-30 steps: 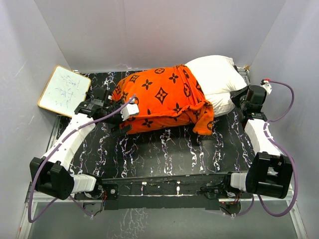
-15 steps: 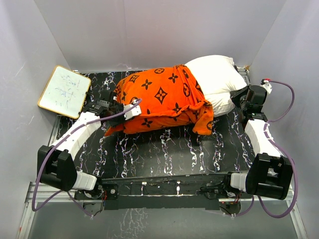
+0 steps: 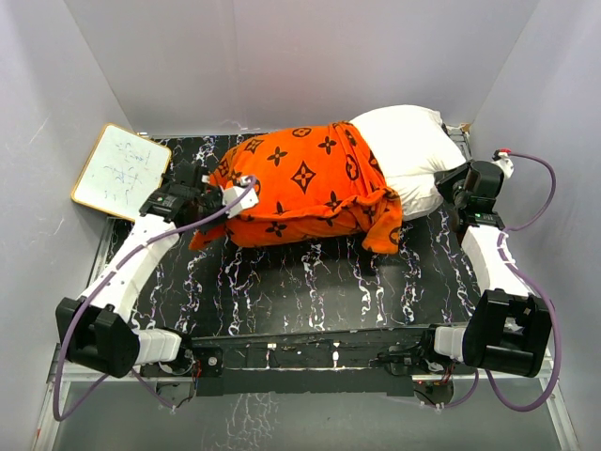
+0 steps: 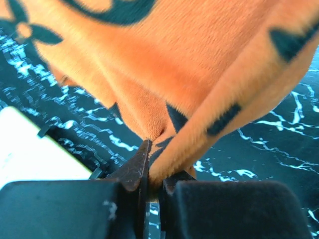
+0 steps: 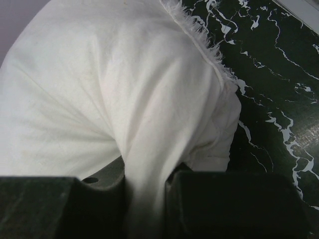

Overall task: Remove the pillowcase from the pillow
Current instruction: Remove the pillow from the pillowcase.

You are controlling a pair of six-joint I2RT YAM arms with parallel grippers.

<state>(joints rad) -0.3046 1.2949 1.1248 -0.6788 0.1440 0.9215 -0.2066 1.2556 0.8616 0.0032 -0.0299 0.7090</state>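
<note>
Noted: the left gripper (image 4: pixel 152 167) is clamped tight on a pinched fold of the bright orange plush pillowcase (image 4: pixel 189 69), which spreads directly ahead. The right gripper (image 5: pixel 145 196) is closed on the plump white fabric pillow (image 5: pixel 99 99), bulging just beyond its fingers.

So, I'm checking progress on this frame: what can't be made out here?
Top view: how far the plump white pillow reaches inside the orange plush pillowcase; fabric covers it.
Left wrist view: whether the left gripper pinches pillow too; orange folds hide it.
Top view: writing on the tan-framed whiteboard; too small.
Top view: fingertips of the right gripper; pillow covers them.
</note>
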